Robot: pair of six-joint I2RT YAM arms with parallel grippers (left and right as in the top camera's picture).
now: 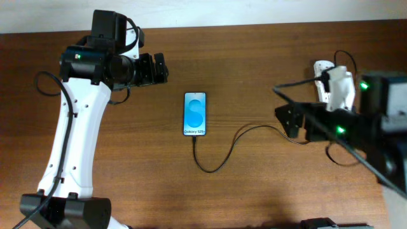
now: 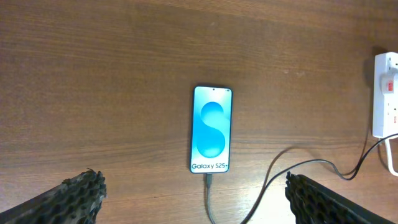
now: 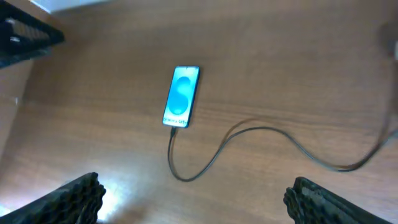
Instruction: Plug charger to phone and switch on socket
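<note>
The phone (image 1: pixel 195 114) lies flat at the table's middle, its blue screen reading "Galaxy S25". The thin black charger cable (image 1: pixel 219 162) has its plug at the phone's bottom edge, loops down and runs right toward the white socket (image 1: pixel 323 79), which is partly hidden under my right arm. My left gripper (image 1: pixel 159 67) is open and empty, up and left of the phone. My right gripper (image 1: pixel 289 121) is open and empty, right of the phone and above the cable. The left wrist view shows the phone (image 2: pixel 211 129), the plug (image 2: pixel 209 182) and the socket (image 2: pixel 385 93) with a red mark.
The right wrist view shows the phone (image 3: pixel 181 96) and the cable's loop (image 3: pixel 249 130) on bare brown wood. Thicker black robot cables hang near my right arm (image 1: pixel 343 156). The table's far edge meets a white wall (image 1: pixel 254 13).
</note>
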